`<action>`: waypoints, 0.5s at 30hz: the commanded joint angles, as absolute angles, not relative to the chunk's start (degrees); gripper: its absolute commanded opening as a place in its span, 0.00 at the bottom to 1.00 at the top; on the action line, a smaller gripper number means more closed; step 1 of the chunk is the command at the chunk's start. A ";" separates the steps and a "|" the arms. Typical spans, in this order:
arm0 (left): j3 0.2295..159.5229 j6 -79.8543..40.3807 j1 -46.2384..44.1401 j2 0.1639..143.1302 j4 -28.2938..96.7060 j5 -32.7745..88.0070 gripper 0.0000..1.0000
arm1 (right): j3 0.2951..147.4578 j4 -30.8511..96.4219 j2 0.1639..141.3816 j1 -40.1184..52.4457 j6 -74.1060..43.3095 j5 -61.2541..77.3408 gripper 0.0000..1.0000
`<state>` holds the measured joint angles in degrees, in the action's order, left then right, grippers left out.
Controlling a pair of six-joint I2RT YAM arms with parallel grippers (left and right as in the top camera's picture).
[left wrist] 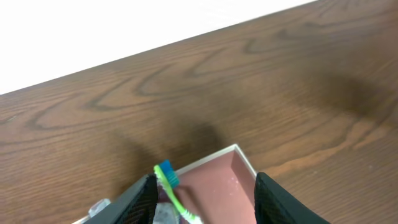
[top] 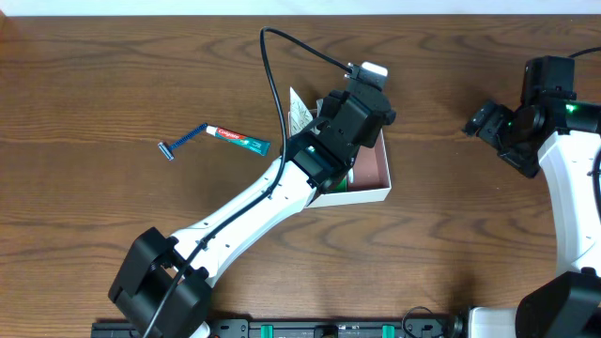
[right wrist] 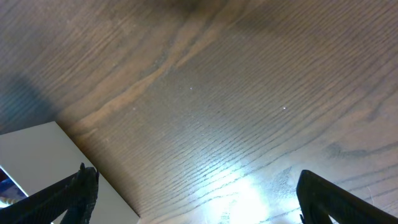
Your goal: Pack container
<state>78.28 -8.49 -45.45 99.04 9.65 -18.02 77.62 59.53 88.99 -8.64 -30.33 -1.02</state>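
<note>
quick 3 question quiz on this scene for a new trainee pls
1. True or false: the toothpaste is already in the box.
2. Which hangs over the box: A left gripper, B right gripper?
3. Fill in: the green thing lying in the box is a ____.
Key: 1 false, it lies on the table near the razor. 2 A. 3 toothbrush.

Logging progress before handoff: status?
Left jaws open above square white-walled pink-lined container, green toothbrush inside. Right jaws open, aside. Teal and red toothpaste tube, blue razor unpacked.
</note>
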 commanded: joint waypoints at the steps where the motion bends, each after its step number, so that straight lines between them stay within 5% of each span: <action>1: 78.94 -5.85 -46.19 99.26 12.53 -19.09 0.51 | 77.82 59.61 89.21 -9.10 -29.52 -1.06 0.99; 15: 78.94 4.67 -52.84 104.05 20.88 -18.72 0.52 | 77.82 59.61 89.21 -9.10 -29.52 -1.04 0.99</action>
<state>78.30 0.01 -51.86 102.72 21.21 -18.22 77.62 59.55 88.99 -8.64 -30.33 -0.99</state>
